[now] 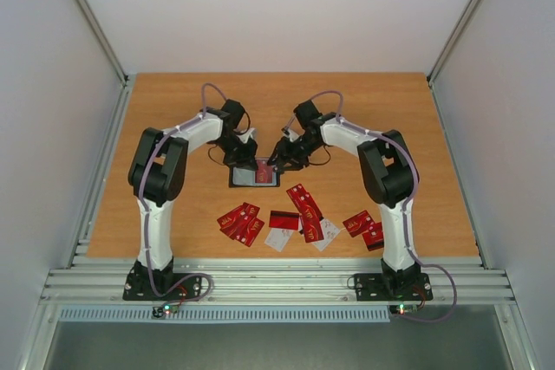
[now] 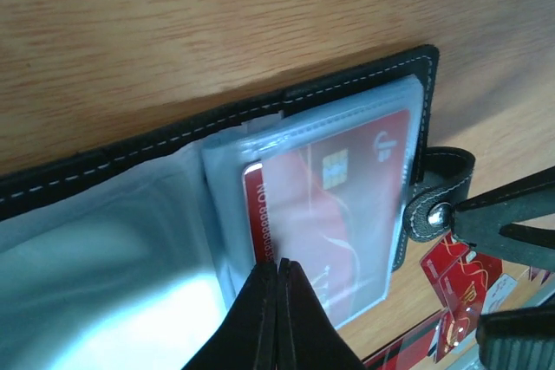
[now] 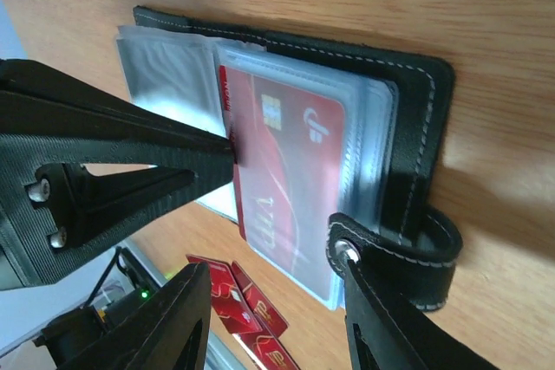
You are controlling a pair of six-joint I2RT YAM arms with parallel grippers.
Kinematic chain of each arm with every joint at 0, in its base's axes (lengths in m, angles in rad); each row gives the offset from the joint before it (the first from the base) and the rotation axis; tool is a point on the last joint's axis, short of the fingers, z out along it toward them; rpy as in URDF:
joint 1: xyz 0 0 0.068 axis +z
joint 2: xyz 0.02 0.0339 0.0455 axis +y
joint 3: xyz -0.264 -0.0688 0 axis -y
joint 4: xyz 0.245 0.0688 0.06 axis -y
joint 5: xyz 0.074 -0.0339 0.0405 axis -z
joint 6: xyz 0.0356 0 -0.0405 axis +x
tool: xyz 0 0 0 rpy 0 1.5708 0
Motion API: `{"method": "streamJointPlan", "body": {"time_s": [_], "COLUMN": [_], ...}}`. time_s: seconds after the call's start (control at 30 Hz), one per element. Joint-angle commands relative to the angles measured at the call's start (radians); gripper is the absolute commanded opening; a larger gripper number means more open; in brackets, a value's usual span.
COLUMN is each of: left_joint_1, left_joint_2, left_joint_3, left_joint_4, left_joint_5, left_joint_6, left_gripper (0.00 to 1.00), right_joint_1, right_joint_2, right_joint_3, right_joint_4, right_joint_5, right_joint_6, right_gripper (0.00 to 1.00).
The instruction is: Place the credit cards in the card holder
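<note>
Table: brown wood-grain tabletop (image 1: 390,110); both arms reach in to its middle.
Holder: small black stitched fold-out card holder (image 1: 244,178) lies open and flat at table centre, btwn the two grippers, w/ its clear greyish plastic sleeves (image 2: 113,249) facing up.
Card in holder: glossy red chip card (image 2: 347,188) w/ white logo sits inside the top sleeve on the snap-tab side, approx. fully in.
L gripper: left gripper (image 2: 277,266) is closed, black fingertips pressed together w/ no gap. The tips rest on the sleeved card at its end nearest the fold; nothing seen pinched btwn them.
R gripper: right gripper (image 3: 270,296) has jaws apart, clamping nothing. The holder's corner lies btwn the fingers, and one finger (image 3: 390,327) sits against the black snap tab (image 3: 408,257) w/ silver stud.
Loose cards: the other thin red credit cards (image 1: 241,221) lie scattered on the wood near the front edge, apart from the holder. There is a group at left, some in the middle and a pair at right; several overlap.
Pale cards: a couple of white/grey cards (image 1: 279,240) lie in the middle group.
</note>
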Motion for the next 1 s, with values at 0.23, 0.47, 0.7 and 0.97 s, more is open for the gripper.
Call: {"method": "streamJointPlan", "body": {"time_s": [0.23, 0.47, 0.7, 0.97], "left_joint_1": [0.004, 0.005, 0.005, 0.005], "left_joint_2": [0.037, 0.068, 0.089, 0.104], "left_joint_3": [-0.037, -0.042, -0.046, -0.032], "left_joint_4": [0.016, 0.026, 0.03, 0.03], "left_joint_5": [-0.042, -0.027, -0.026, -0.014], "left_joint_6": [0.02, 0.029, 0.029, 0.027], "left_gripper": [0.0, 0.0, 0.0, 0.0], "right_joint_1": [0.028, 0.026, 0.026, 0.034], "right_joint_2": [0.083, 0.104, 0.09, 0.126], "right_joint_3": [0.123, 0.153, 0.14, 0.151], "right_joint_4": [-0.036, -0.12, -0.133, -0.088], "right_joint_5": [-0.019, 0.069, 0.066, 0.0], "right_joint_6": [-0.023, -0.086, -0.107, -0.077], "right_gripper": [0.43, 0.43, 0.43, 0.43]}}
